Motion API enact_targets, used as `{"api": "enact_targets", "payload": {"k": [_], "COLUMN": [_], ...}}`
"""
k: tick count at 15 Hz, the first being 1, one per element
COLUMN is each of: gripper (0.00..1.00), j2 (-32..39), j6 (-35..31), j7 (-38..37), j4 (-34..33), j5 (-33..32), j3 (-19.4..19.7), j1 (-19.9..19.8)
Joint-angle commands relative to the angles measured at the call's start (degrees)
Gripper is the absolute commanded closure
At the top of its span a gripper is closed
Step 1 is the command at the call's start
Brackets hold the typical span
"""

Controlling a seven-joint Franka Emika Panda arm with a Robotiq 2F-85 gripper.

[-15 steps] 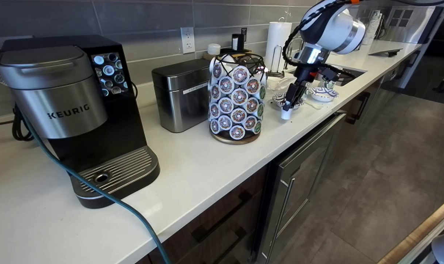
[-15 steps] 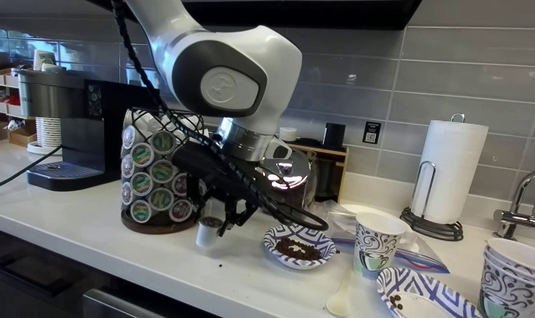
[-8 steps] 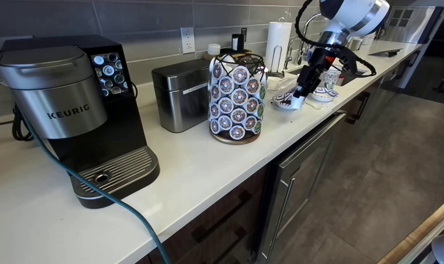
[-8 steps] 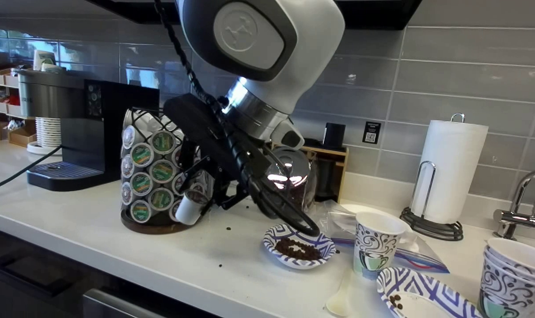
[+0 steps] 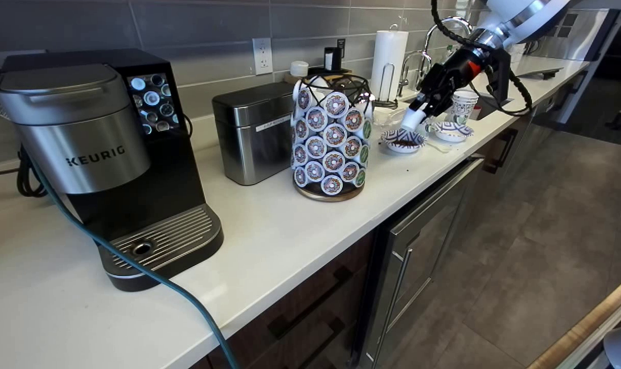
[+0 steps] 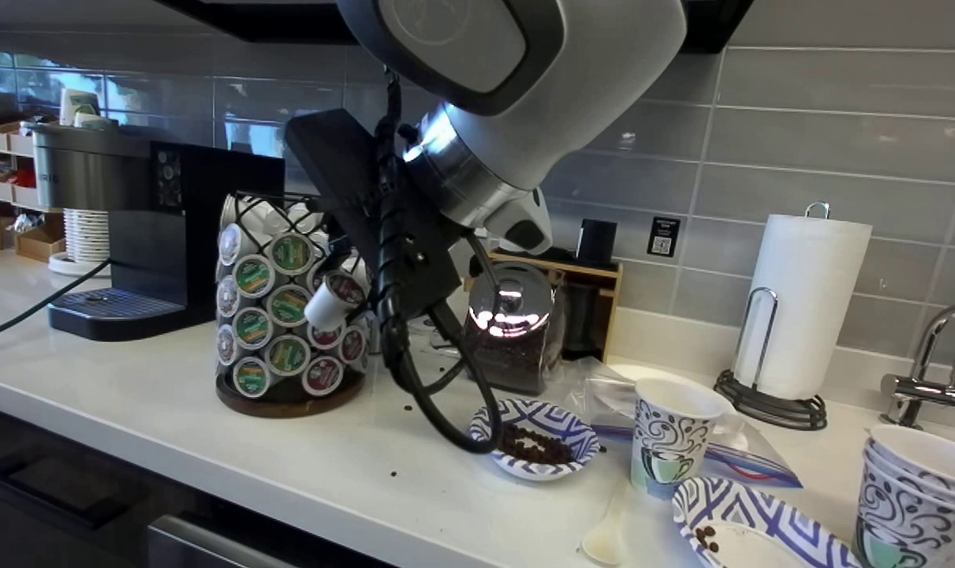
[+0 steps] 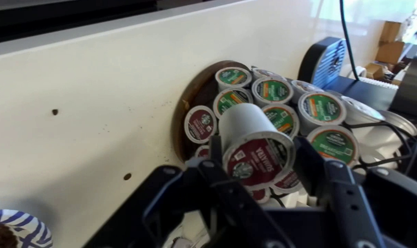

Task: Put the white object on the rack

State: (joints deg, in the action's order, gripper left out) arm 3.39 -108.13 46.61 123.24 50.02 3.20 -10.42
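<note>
In an exterior view, left to right: a Keurig coffee maker (image 5: 79,138), a metal box (image 5: 256,143), the rack (image 5: 318,195) ringed with pods (image 5: 335,135), then the white pod (image 5: 413,121) — tilted, off the counter (image 5: 269,246), apart from the rack — pinched in the gripper (image 5: 422,108).

White-and-grey arm (image 6: 595,95), black braided cable (image 6: 396,335)

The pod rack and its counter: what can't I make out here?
Several pods on the rack: in the wrist view, partly behind the tool and the white pod it holds.
Patterned bowl: in the wrist view, cut off by the left and bottom edges.
Stacked cups: in an exterior view, cut off by the right and bottom edges.
Label on the metal box: in an exterior view, too small to read.
</note>
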Motion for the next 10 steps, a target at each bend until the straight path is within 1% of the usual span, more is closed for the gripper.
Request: {"api": "enact_targets", "payload": {"k": [1, 4, 10], "gripper": [0.72, 0.72, 0.72], "j2": [-0.82, -0.36, 0.17], "j6": [3.54, 4.94, 6.68], "j7": [4.62, 8.03, 14.30], "j4": [1.06, 0.59, 0.19], "j5": [7.03, 10.91, 15.83], "j3": [1.40, 1.43, 1.63], "j1": [0.68, 1.18, 1.75]}}
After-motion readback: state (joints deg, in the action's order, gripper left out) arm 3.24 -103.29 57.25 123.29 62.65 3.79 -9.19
